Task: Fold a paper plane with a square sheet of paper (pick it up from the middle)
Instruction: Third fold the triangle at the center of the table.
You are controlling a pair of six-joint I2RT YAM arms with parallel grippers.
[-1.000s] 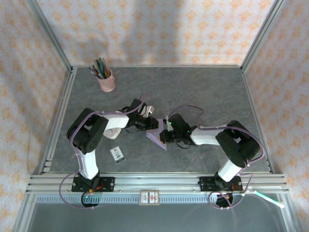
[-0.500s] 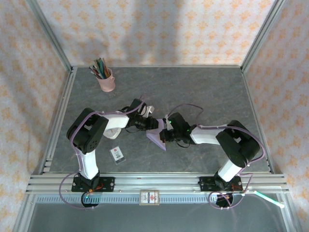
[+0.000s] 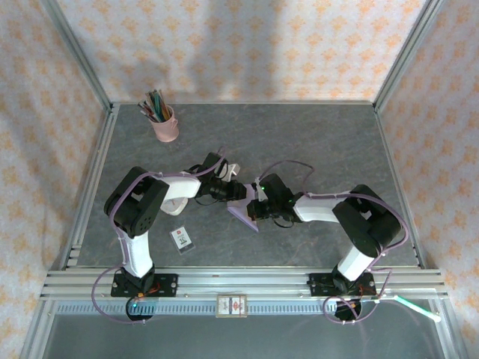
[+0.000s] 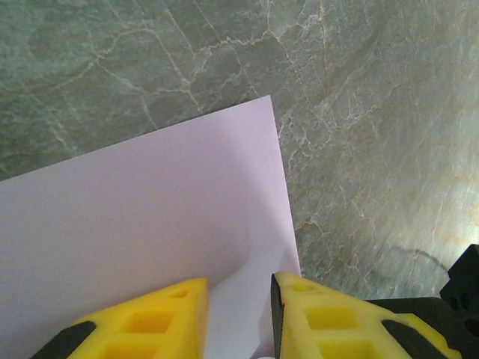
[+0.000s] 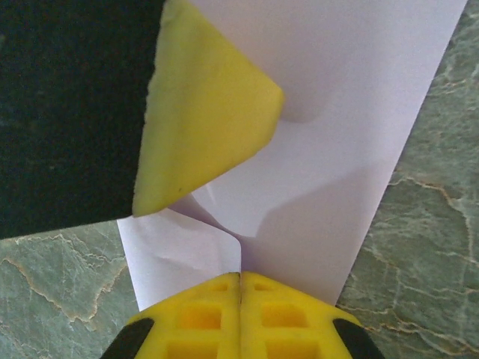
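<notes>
Risk: skewed crease or tear. Right gripper (image 5: 240,278) clamped on raised fold of sheet (image 5: 344,105), mid-table (image 3: 337,149), tip toward 5 o'clock. Left gripper (image 4: 238,284) at sheet's 11 o'clock, jaws apart over its edge, no grip. If right pulls, sheet likely drags and buckles.

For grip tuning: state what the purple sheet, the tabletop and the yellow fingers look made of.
Purple sheet: thin matte paper, judging by its crisp edge and soft curled fold.
Tabletop: grey-green, veined like stone, slightly glossy; real stone or a printed laminate, I cannot tell.
Fingers: yellow, matte, moulded with square pockets, probably plastic or rubber.
</notes>
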